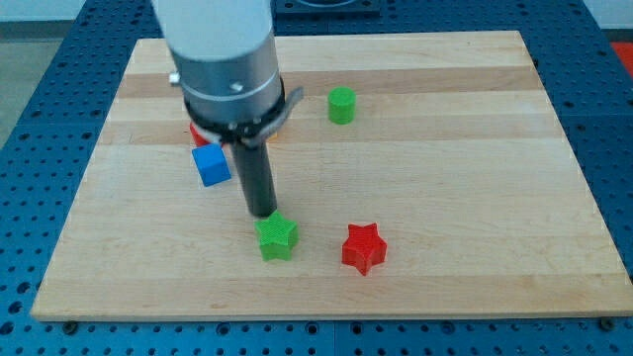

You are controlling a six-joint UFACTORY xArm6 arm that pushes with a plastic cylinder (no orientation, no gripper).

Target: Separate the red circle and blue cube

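One dark rod hangs over the bench [475, 119], and there is no pincer on it to open or close; my tip [263, 212] sits just above the green star [277, 237]. The blue cube [211, 164] lies to the view's left of the rod, touching or nearly touching the red circle [197, 132], mostly hidden behind the arm. A red star [363, 247] and a green cylinder [341, 104] lie apart.

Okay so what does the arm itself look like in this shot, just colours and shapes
The arm is a wide light-grey cylinder entering from the view's top. Below it sits a darker metallic collar with a small round mark, ringed by a thin wire-like loop. A straight dark rod hangs beneath, ending in my tip. No lettering is visible.
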